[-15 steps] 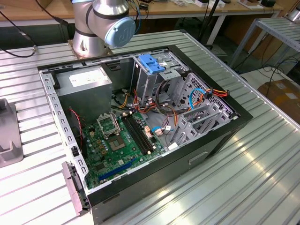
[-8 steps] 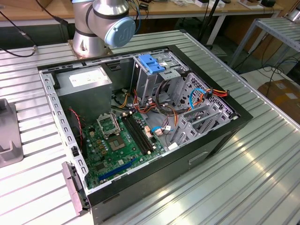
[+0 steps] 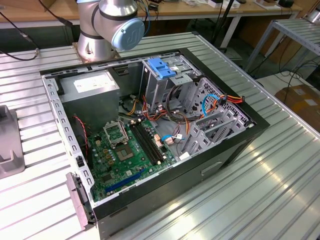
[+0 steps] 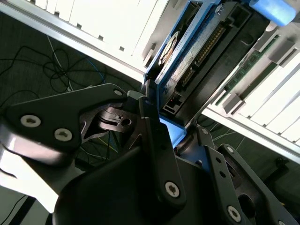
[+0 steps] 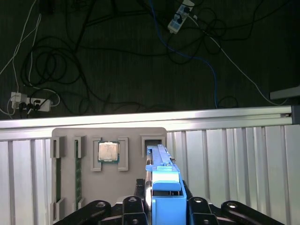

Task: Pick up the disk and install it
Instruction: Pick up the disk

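Disk [image 5: 161, 178]: one unit, standing on its edge with a blue side rail facing the camera in the first wrist view. In the second wrist view its grey metal body and connector edge show between two blue rails.

Claw [image 4: 174, 133]: one, its black fingers [image 4: 151, 123] closed narrow on either side of the disk's near end, pressed against the blue plastic. It holds the disk.

The disk's far end sits at a slot in a grey holder [image 5: 133, 135], which lies on the ribbed metal worktop [image 5: 234, 164]. Whether that end is seated in the slot or raised just clear of it cannot be told.

Other items in the holder:
- One processor chip [image 5: 108, 152], lying flat in its own recess just beside the disk's slot.
- Two memory sticks [image 5: 58, 178], standing edge-up in separate slots beyond the chip.

The floor past the worktop edge carries loose cables and two power strips [image 5: 180, 19].

In the exterior view:
- One open computer case [image 3: 225, 150] lies on its side on the worktop.
- Inside are one green motherboard [image 3: 125, 155] and one grey power-supply box [image 3: 92, 87].
- One blue plastic piece [image 3: 162, 67] sits on top of the drive cage.
- The arm [image 3: 112, 22] has its base just beside the case's far edge.
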Action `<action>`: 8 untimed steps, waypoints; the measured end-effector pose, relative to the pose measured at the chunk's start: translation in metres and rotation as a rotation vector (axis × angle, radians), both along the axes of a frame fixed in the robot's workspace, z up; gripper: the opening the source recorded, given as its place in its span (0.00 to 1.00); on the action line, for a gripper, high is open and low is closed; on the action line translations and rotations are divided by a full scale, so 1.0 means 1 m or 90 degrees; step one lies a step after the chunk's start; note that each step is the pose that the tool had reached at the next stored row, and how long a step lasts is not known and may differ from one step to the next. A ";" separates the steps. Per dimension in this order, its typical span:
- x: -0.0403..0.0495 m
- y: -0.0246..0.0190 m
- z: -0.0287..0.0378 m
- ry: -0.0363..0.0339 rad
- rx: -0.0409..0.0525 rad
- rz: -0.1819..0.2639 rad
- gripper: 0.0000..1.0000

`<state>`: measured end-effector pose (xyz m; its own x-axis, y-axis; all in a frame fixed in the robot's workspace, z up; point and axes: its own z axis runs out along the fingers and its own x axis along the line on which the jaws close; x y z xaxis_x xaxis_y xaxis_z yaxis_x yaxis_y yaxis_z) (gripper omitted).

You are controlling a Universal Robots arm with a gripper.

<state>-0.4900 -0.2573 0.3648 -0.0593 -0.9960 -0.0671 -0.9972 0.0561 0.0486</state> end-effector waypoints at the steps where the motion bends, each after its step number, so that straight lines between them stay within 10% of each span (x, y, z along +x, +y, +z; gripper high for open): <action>1: 0.0000 0.0000 0.0003 0.0000 0.0000 0.000 0.37; 8: 0.0000 0.0000 0.0019 0.0000 0.0000 0.000 0.37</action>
<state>-0.4900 -0.2573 0.3667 -0.0593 -0.9960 -0.0671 -0.9972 0.0561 0.0486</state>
